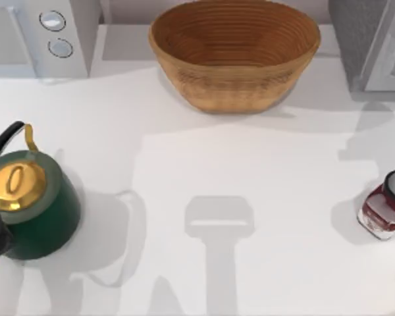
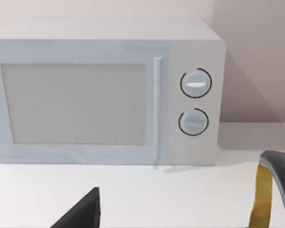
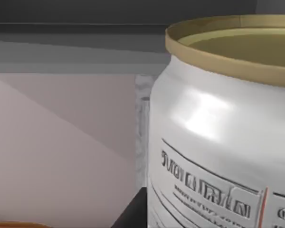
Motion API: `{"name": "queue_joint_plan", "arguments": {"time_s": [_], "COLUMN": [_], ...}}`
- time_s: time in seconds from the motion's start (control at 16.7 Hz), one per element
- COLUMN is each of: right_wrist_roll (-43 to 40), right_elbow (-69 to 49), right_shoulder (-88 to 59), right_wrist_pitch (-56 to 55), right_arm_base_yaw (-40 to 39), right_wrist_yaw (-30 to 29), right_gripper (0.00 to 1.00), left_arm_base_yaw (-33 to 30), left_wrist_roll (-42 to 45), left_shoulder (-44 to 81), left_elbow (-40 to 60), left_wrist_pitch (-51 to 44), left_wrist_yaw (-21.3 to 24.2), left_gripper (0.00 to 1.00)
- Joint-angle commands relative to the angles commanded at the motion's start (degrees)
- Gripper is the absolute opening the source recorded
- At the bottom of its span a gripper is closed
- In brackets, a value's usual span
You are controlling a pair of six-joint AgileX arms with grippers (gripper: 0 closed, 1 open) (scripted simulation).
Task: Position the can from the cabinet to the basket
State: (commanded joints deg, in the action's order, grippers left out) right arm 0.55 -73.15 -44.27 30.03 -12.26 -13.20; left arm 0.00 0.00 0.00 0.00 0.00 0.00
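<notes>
Can [image 3: 218,133] close before right wrist camera (gold rim up); grip state cannot tell. Basket [image 1: 234,56] at table's far edge.

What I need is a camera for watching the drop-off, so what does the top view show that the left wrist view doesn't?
Top view, not the left wrist view: the basket at the table's far middle, the cabinet in the far right corner, a dark red jar near the right edge, and the kettle's green body. Left wrist view, not the top view: the microwave's whole door front. Both: the microwave's two knobs, the kettle's handle and the white table.
</notes>
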Motion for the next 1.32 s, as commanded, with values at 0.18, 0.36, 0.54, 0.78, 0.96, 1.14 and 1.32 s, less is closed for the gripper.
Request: {"name": "queue_joint_plan", "arguments": {"time_s": [0.18,0.36,0.54,0.78,0.96,1.14,1.32], "right_wrist_roll": [-0.07,-0.18,-0.31,-0.48,-0.55,-0.55,-0.45], "right_elbow": [20.14,39.95,56.1,69.45,73.12,73.15,73.5], "right_shoulder": [10.87,21.98,31.97,41.4,44.24,44.27,43.83], "right_wrist_pitch": [-7.52,-15.16,-21.93,-28.18,-30.02,-30.03,-29.88], "right_arm_base_yaw": [2.86,5.9,8.68,11.39,12.25,12.26,12.08], "right_wrist_yaw": [3.11,6.29,9.27,12.25,13.19,13.2,13.16], "right_gripper": [0.0,0.0,0.0,0.0,0.0,0.0,0.0], "left_arm_base_yaw": [0.0,0.0,0.0,0.0,0.0,0.0,0.0], "left_wrist_roll": [0.0,0.0,0.0,0.0,0.0,0.0,0.0], "left_shoulder": [0.0,0.0,0.0,0.0,0.0,0.0,0.0], "left_elbow": [0.0,0.0,0.0,0.0,0.0,0.0,0.0], "left_wrist_pitch": [0.0,0.0,0.0,0.0,0.0,0.0,0.0], "left_wrist_yaw": [0.0,0.0,0.0,0.0,0.0,0.0,0.0], "left_gripper": [1.0,1.0,1.0,1.0,1.0,1.0,1.0]}}
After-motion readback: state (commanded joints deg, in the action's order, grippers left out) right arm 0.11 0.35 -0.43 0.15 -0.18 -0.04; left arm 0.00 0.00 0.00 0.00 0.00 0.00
